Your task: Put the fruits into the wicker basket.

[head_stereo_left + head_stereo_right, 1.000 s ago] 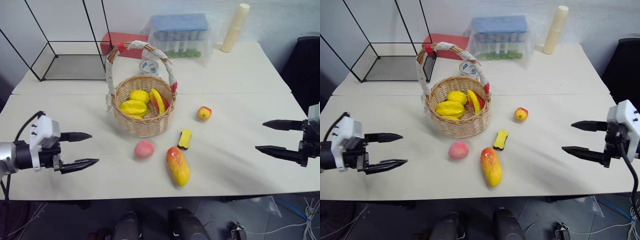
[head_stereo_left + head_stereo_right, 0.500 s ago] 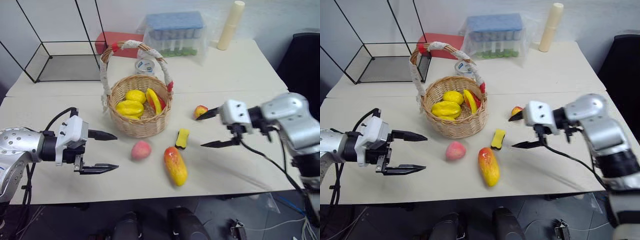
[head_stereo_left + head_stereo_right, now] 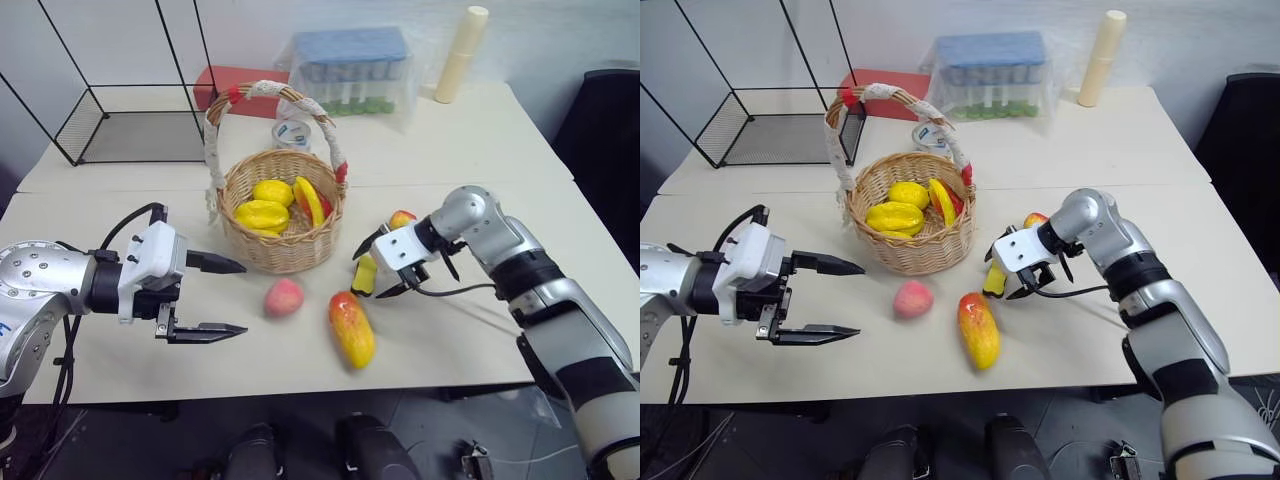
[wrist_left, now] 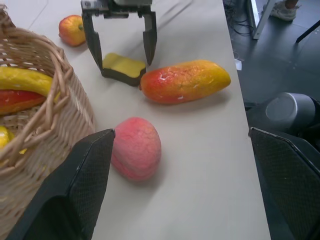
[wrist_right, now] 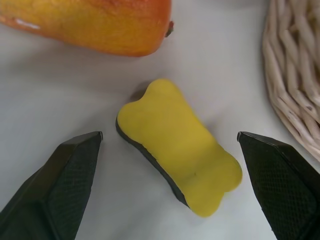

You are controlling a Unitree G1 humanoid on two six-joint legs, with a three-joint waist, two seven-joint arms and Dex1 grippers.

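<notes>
Right hand point(image 3: 375, 269): fingers wide, straddling the flat yellow-and-black piece point(image 3: 366, 276), frame centre.
Left hand point(image 3: 222, 297): wide, empty, lower left.
Wicker basket point(image 3: 283, 250): upper centre of desk point(image 3: 480, 150).
Peach point(image 3: 284, 297), mango point(image 3: 353, 329): below basket.

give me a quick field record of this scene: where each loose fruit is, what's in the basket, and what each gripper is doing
basket: round tan wicker basket with cloth-wrapped handle, holding yellow fruits
peach: round pink-red peach on the white table, in front of the basket
mango: long orange-and-yellow mango, beside the peach
apple: small red-and-yellow apple, behind the right gripper
yellow piece: flat yellow-and-black piece, on the table
left gripper: open, near the peach, holding nothing
right gripper: open, straddling the yellow piece
</notes>
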